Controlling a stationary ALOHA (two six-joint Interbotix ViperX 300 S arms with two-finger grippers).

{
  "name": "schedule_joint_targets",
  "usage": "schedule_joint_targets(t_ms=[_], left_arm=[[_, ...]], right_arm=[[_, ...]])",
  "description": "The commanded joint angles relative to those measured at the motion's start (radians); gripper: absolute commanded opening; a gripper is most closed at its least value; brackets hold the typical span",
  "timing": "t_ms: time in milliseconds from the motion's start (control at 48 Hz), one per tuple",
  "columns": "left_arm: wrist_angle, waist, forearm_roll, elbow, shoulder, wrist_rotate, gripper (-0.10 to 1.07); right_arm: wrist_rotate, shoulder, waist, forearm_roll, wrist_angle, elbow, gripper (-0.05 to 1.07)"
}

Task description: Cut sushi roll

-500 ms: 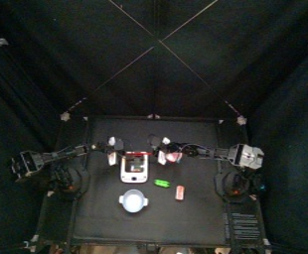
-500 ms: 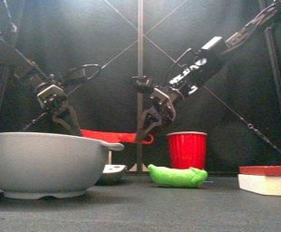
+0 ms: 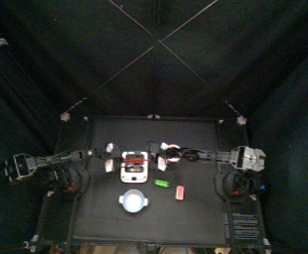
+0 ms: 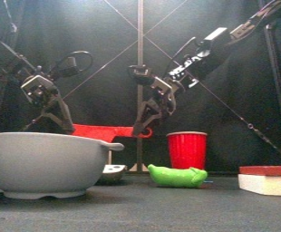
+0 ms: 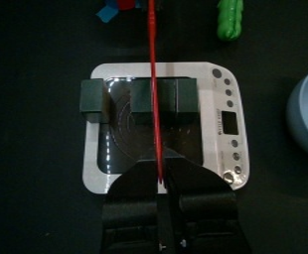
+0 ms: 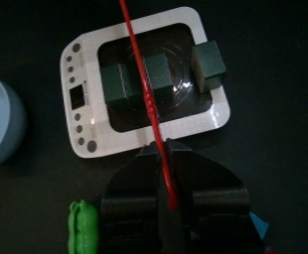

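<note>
The sushi roll (image 5: 164,99) is a row of dark blocks on the white board (image 5: 224,149). One block (image 5: 90,96) stands slightly apart at one end. The roll also shows in the right wrist view (image 6: 123,84). A thin red knife (image 5: 154,69) runs edge-on across the roll. My left gripper (image 5: 161,174) is shut on one end of it and my right gripper (image 6: 164,164) is shut on the other. In the front view the knife (image 4: 107,132) hangs level between both grippers. I cannot tell whether it touches the roll.
A grey-blue bowl (image 4: 46,163) stands at the table's front and hides the board in the front view. A green piece (image 4: 179,176), a red cup (image 4: 188,149) and a white block with a red-pink top (image 4: 267,181) lie to the right.
Both grippers and the red knife have shifted a little up and to the left in the front view. The roll and board have stayed in place.
</note>
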Motion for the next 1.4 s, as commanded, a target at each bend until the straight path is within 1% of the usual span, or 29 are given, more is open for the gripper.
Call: schedule_joint_targets(t_ms=[0,167,375,833,1375], left_arm=[[-0.005,-0.018,-0.015,-0.012,-0.006,0.0,0.33],[-0.017,-0.018,-0.015,-0.015,0.0,0.003,0.33],[-0.074,-0.015,-0.015,-0.018,0.009,0.006,0.33],[-0.072,-0.02,-0.02,-0.02,0.044,0.005,0.33],[-0.074,-0.015,-0.021,-0.014,0.044,0.005,0.33]], right_arm=[[0.006,-0.046,0.0,0.003,-0.012,-0.011,0.26],[0.008,-0.046,-0.005,0.006,-0.012,0.0,0.26],[0.008,-0.046,-0.008,0.008,-0.015,0.003,0.26],[0.008,-0.046,-0.006,0.008,-0.014,0.017,0.26],[0.008,-0.04,-0.006,0.006,-0.015,0.017,0.26]])
